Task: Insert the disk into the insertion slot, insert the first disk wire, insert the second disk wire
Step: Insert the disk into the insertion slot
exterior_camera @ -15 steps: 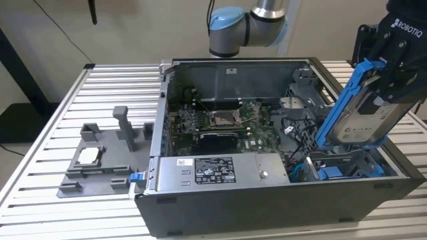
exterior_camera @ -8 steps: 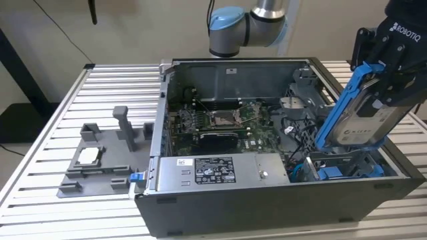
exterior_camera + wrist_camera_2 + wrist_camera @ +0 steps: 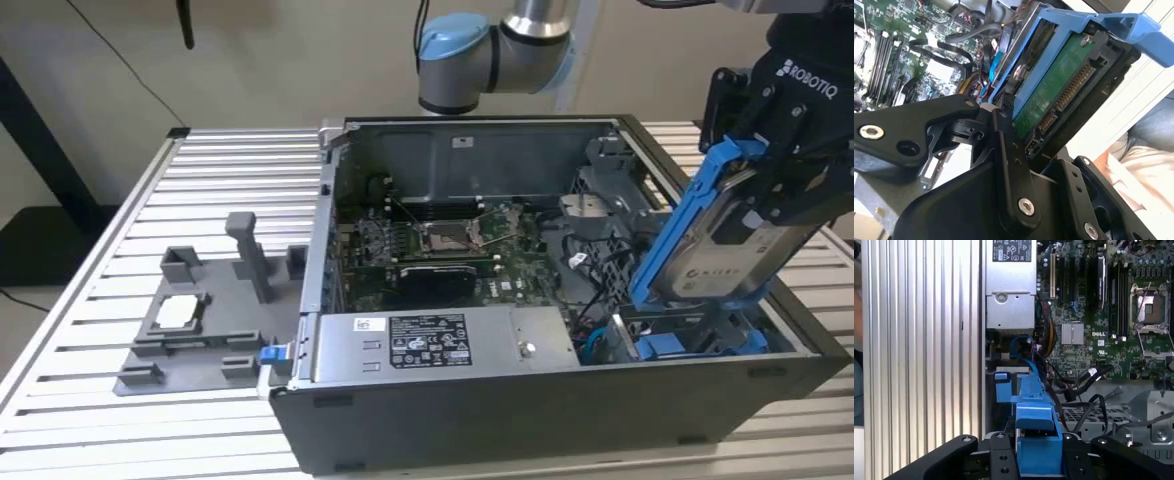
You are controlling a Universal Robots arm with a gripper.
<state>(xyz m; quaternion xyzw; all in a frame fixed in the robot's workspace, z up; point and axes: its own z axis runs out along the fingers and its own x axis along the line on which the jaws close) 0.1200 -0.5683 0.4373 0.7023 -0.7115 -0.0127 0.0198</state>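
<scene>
In the exterior view my gripper [image 3: 758, 190] is shut on the disk [image 3: 721, 250], a silver-grey drive in a blue carrier frame. The disk hangs tilted, lower end down, just above the insertion slot [image 3: 694, 342], a grey metal cage with blue fittings at the case's front right corner. The second wrist view shows the disk's green underside and connectors [image 3: 1054, 95] beside a black finger [image 3: 1004, 142]. In the first wrist view the blue carrier [image 3: 1036, 432] sits between the fingers, with the slot's blue fitting [image 3: 1002, 386] beyond. Blue and black cables [image 3: 1026, 352] lie beside the cage; which are the disk wires I cannot tell.
The open computer case [image 3: 534, 400] lies on a slatted aluminium table [image 3: 94, 330]. A grey power-supply box [image 3: 441, 340] sits along its front, the motherboard [image 3: 441, 245] behind. A grey plastic fixture tray [image 3: 200, 325] stands at the exterior view's left. A person's clothing [image 3: 1149, 150] shows past the case.
</scene>
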